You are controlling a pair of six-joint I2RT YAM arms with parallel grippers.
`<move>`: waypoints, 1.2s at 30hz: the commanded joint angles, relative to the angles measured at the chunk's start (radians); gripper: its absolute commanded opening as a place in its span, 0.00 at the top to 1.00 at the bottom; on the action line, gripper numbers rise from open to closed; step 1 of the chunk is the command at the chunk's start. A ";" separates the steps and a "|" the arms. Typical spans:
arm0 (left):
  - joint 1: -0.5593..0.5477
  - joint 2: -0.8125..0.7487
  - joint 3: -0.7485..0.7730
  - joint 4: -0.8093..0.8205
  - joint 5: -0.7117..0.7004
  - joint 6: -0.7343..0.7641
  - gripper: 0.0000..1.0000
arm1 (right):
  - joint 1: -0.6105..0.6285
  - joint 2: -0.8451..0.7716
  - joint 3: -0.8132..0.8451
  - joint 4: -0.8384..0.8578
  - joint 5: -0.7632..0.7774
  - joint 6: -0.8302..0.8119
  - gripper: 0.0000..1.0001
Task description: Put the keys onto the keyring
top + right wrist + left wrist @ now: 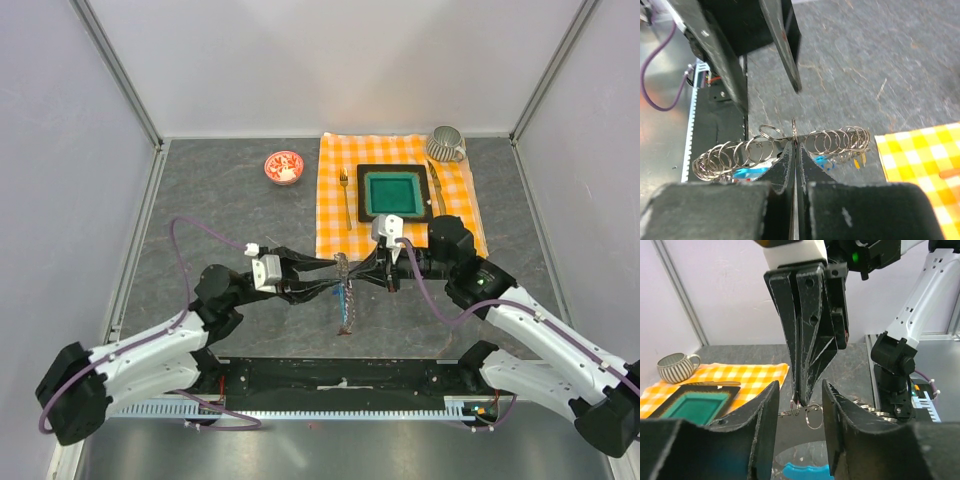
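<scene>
The keyring (837, 142) is a long row of thin metal loops hanging above the dark tabletop between both arms, with a cyan-blue piece (745, 173) below it. Small keys hang from it, one with a yellow tag (858, 161); in the top view the bundle (345, 300) dangles at the middle. My right gripper (795, 145) is shut, pinching one loop of the keyring. My left gripper (800, 425) is open, its fingers (765, 415) standing either side of the right gripper's tips (802, 390) and the small loops (814, 417).
An orange checked cloth (460, 215) at the back right carries a black dish with a teal centre (392, 192), a fork (345, 195) and a knife (437, 185). A striped cup (446, 145) stands behind it. A red-and-white bowl (284, 166) sits back left.
</scene>
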 commanded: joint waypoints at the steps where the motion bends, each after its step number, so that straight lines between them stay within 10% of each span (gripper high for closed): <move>1: -0.006 -0.132 0.126 -0.447 -0.062 0.130 0.51 | -0.004 0.014 0.142 -0.219 0.108 -0.126 1.00; 8: -0.007 -0.154 0.261 -0.862 -0.105 0.262 0.41 | 0.032 0.100 0.325 -0.508 0.205 -0.268 1.00; 15: -0.007 -0.068 0.318 -0.856 -0.041 0.288 0.41 | 0.161 0.189 0.440 -0.672 0.415 -0.356 1.00; 36: -0.009 0.024 0.244 -0.598 0.075 0.227 0.60 | 0.206 0.219 0.451 -0.646 0.366 -0.371 1.00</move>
